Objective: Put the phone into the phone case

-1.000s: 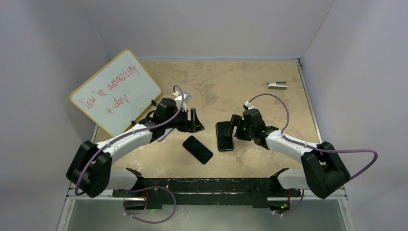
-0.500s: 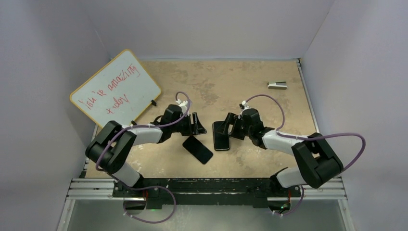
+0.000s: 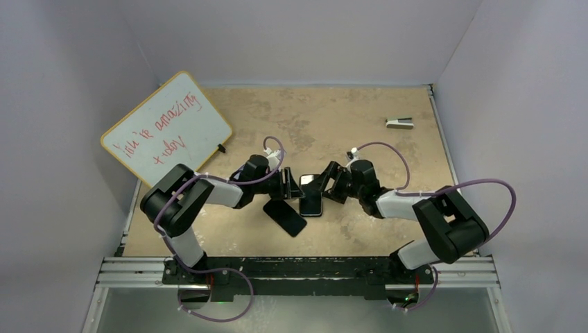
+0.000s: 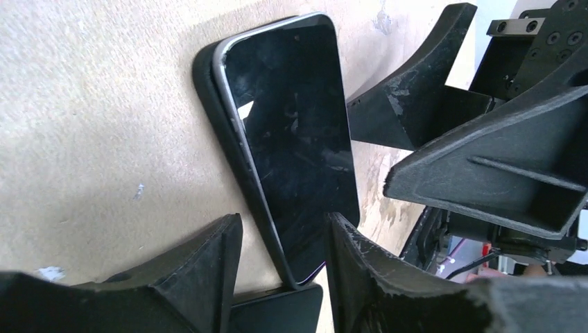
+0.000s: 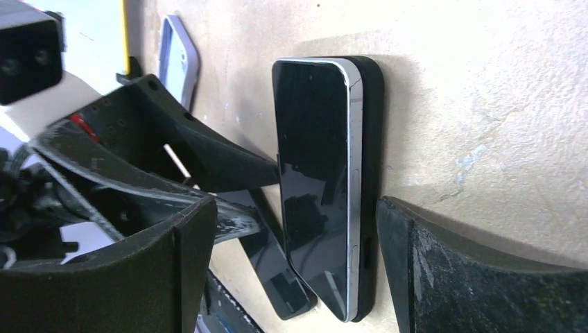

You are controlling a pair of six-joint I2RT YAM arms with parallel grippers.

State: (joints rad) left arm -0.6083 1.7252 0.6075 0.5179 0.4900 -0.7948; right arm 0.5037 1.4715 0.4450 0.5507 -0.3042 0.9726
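Converging mid worktop (image 3: 333, 118): right gripper (image 5: 295, 208) wide astride second black slab (image 3: 310, 199), left gripper (image 4: 283, 220) narrowed to half-wide round its end, unclamped. Slab had shifted left. Phone (image 3: 284, 216) lay untouched beside it, case (image 5: 177, 62) apart behind left gripper. Insertion seemingly unstarted.

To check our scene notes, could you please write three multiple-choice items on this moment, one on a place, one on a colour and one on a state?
1. Where does the phone lie? A on the table, just nearside of the left fingers; B at the far right corner; C against the wall.
2. The whiteboard writing is: A blue; B red; C green.
3. The right fingers are: A shut; B out of view; C open.
Answers: A, the top view shows it flat on the tabletop; B, the strokes are red; C, they stand apart either side of the silver-rimmed slab.
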